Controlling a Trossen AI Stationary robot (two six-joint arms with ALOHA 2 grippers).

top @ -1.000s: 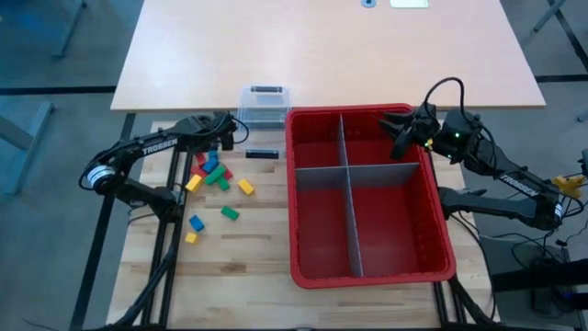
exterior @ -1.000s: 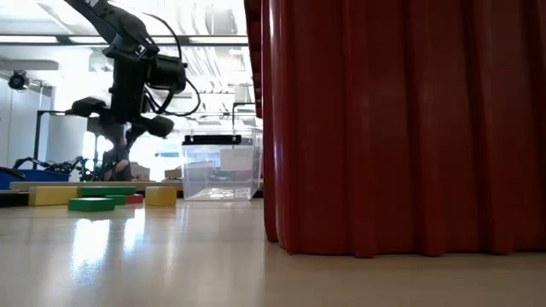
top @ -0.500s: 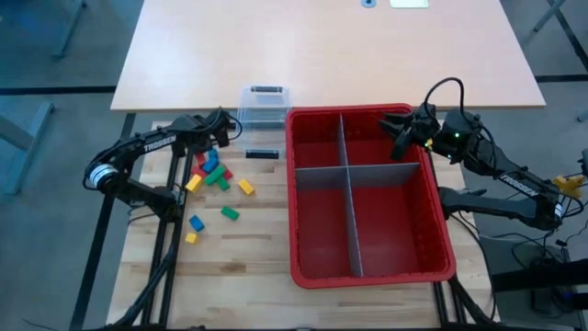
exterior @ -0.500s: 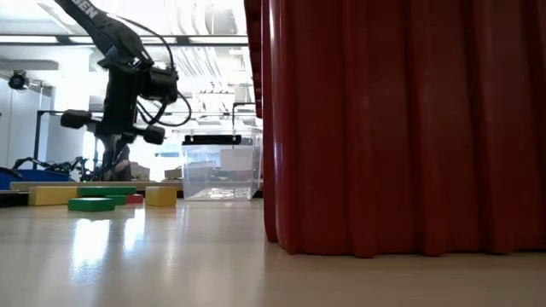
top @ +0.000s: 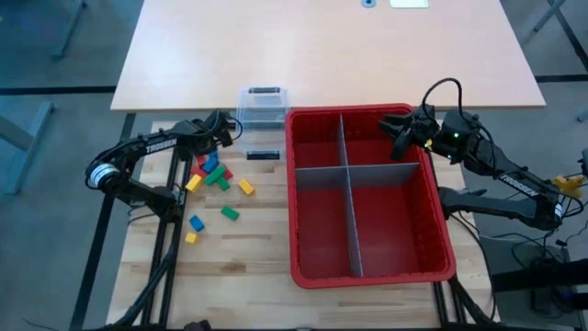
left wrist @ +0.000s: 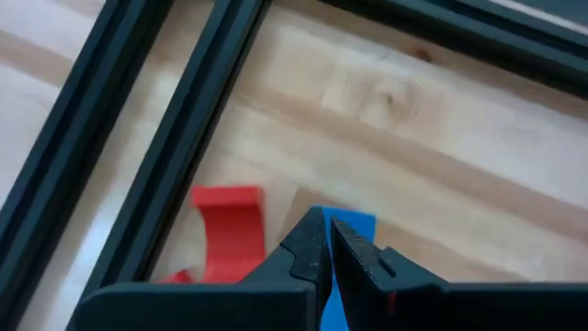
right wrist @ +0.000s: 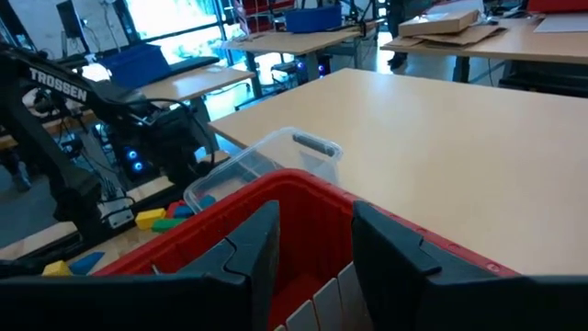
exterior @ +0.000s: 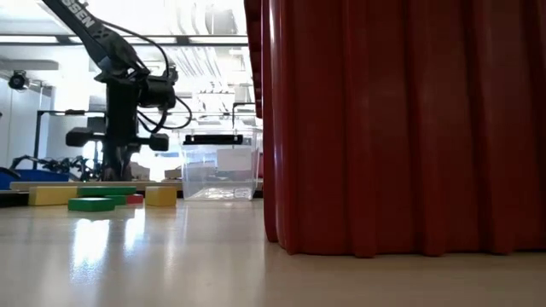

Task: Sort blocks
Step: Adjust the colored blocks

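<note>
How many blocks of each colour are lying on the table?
Yellow blocks: 3
Green blocks: 3
Blue blocks: 3
Red blocks: 3
Total: 12, though some lie so close together that the count may be off by one.

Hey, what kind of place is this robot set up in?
Probably a robotics lab or workshop. The wooden bench sits on a black frame, other tables carry gear behind it, and a clear tub and red bin are laid out for sorting.
</note>
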